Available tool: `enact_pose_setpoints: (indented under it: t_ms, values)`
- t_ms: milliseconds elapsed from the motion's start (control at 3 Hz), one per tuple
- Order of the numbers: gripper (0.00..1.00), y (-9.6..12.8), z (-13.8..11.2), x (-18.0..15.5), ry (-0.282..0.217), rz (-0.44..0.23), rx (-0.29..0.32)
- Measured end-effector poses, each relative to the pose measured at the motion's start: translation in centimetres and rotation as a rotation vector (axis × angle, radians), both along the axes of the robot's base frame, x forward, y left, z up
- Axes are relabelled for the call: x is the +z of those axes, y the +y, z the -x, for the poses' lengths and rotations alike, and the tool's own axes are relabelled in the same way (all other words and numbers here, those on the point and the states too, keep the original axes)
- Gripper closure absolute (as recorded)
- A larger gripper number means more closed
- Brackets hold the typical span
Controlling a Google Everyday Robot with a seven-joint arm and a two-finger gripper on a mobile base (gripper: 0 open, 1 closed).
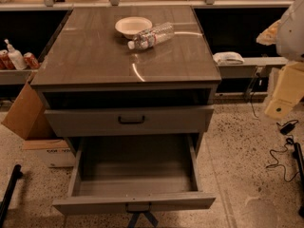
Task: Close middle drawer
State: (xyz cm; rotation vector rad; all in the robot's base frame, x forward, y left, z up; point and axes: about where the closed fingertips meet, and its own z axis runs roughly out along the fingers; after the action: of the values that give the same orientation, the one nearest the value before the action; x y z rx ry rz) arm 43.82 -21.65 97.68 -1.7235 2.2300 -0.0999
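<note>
The wide, shallow grey middle drawer (135, 167) stood pulled far out below the grey-brown surface's (90, 61) front edge. The pale gripper was off past the cabinet's right side; it was open. A white bowl (133, 26) and a clear plastic bottle (153, 35) lay near the back edge.

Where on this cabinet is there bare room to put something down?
The cabinet top is bare across its front and left, from the bowl and lying bottle to the near edge. The open middle drawer holds nothing. Crowded: the top's back, where the bowl and bottle are.
</note>
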Motion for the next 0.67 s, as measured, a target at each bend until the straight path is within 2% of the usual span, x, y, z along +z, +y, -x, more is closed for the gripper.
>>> enact_pose_setpoints:
  t_ms: [333,667]
  values:
    - [0.0,0.0,0.0,0.1,-0.002,-0.002,0.001]
    - [0.0,1.0,0.5,-3.1,0.066,-0.056,0.048]
